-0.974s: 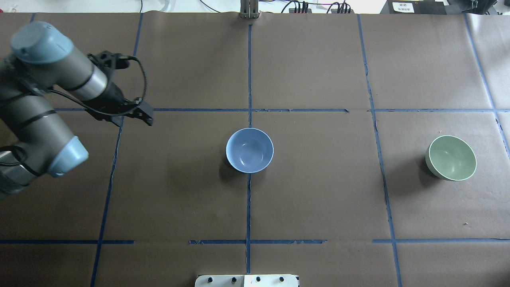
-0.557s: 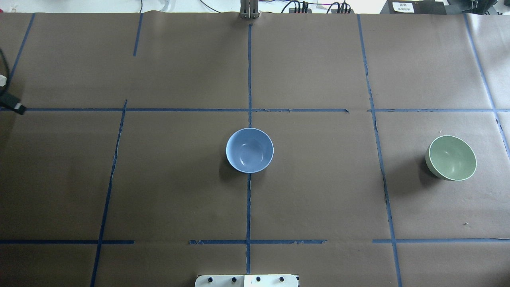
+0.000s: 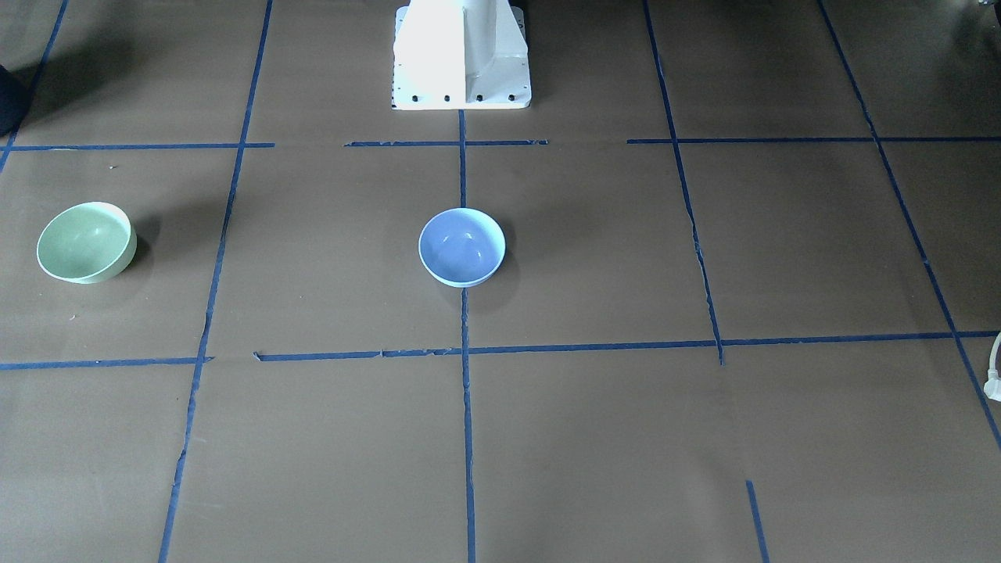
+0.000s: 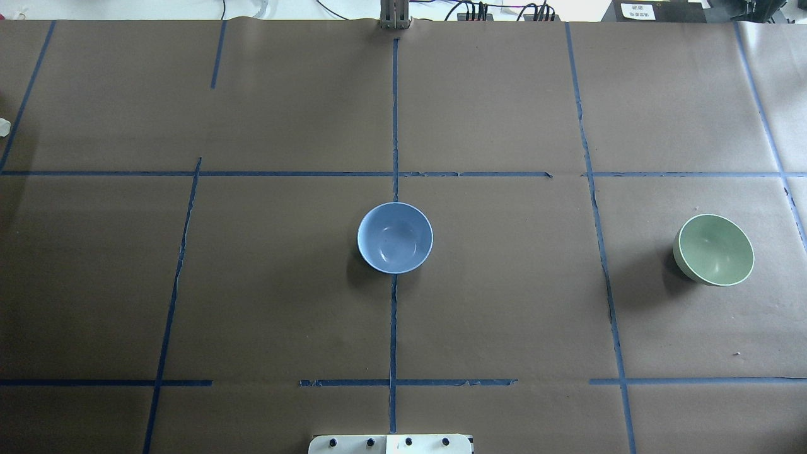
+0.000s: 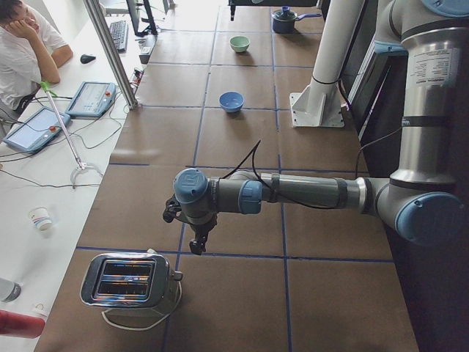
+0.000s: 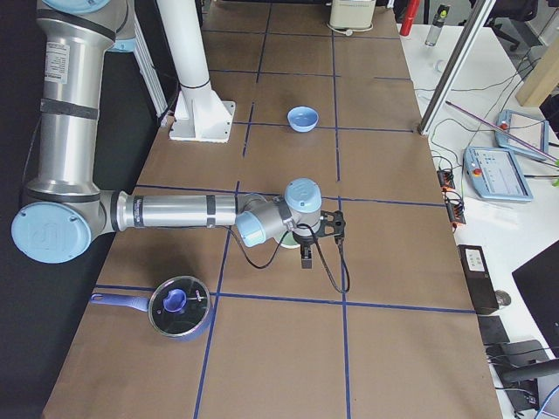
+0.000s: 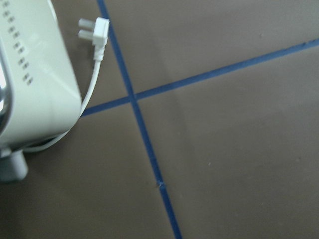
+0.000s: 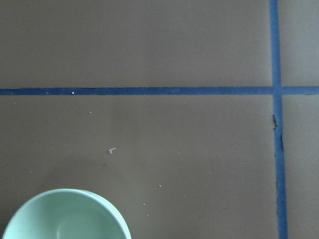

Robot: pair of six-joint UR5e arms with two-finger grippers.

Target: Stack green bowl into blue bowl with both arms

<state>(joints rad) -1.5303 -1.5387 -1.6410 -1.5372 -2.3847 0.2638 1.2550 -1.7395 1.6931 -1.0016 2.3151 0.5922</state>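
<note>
While the green bowl (image 4: 713, 250) stands on the counter (image 4: 504, 315), well to the robot's right of the blue bowl (image 4: 395, 238), the right claw (image 6: 307, 258) hangs near it; the left claw (image 5: 196, 246) hangs far off the blue bowl's other side. Both claws are spread open.

One camera looks down on the desk (image 4: 504, 315) from above, one from across; both see the blue bowl (image 4: 395, 238). Two watch from the ends, two from close up.
</note>
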